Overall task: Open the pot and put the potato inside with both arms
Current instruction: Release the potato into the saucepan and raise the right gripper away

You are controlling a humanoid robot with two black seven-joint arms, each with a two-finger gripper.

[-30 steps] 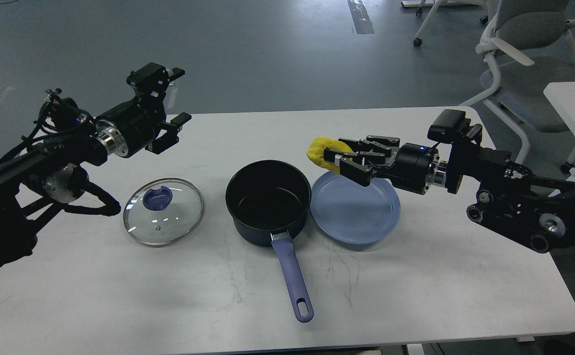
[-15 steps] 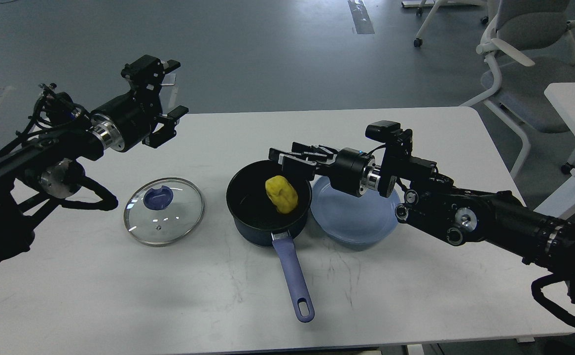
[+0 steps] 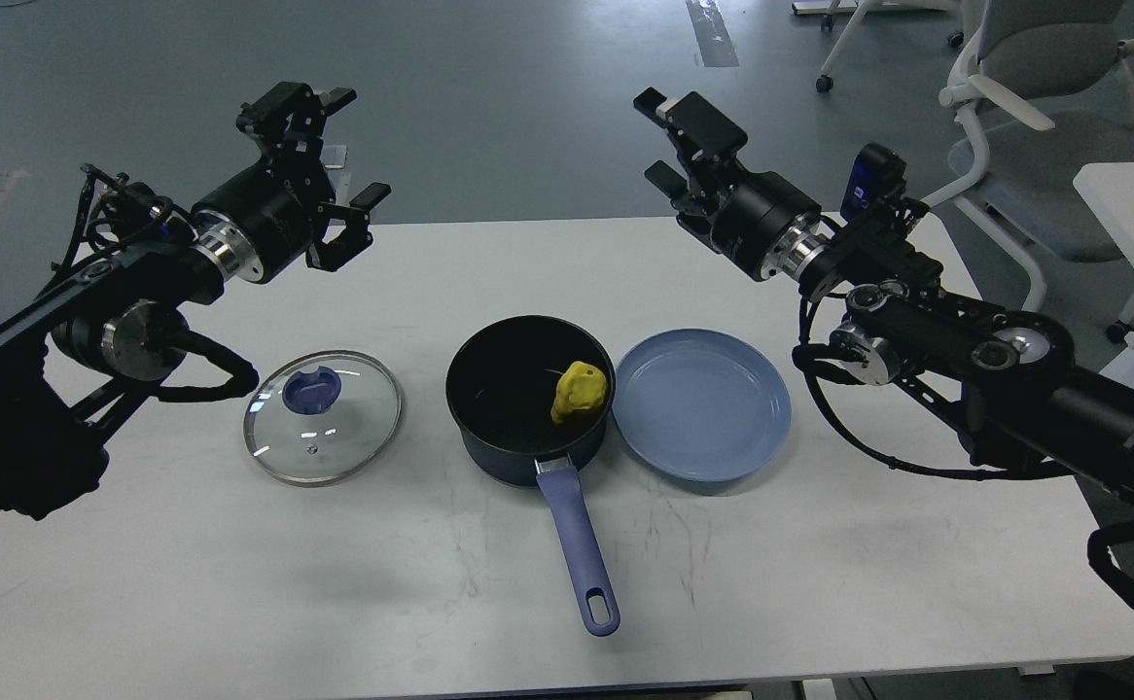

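1. Head view: white table [image 3: 236,583], scuffed; grey floor beyond, office chair [image 3: 1024,107] at far right.
2. Pot [image 3: 513,418] open, handle pointing toward near edge; potato [image 3: 580,391] inside against right wall, long axis roughly upright.
3. Lid [image 3: 322,418] flat left of pot; blue plate [image 3: 701,403] right.
4. Left gripper [image 3: 353,146] raised, jaws apart, holding nothing; right gripper [image 3: 659,136] likewise.

From my seat the bench [image 3: 236,574] looks like matt white laminate, scuffed with fine grey marks near its front edge. The lid [image 3: 322,417] is clear glossy glass with a shiny metal rim and a blue plastic knob. The pot [image 3: 528,399] is dark and matt inside; its blue handle looks like smooth plastic. The potato [image 3: 580,392] is dull, lumpy yellow. The plate [image 3: 701,418] is smooth, faintly glossy blue.
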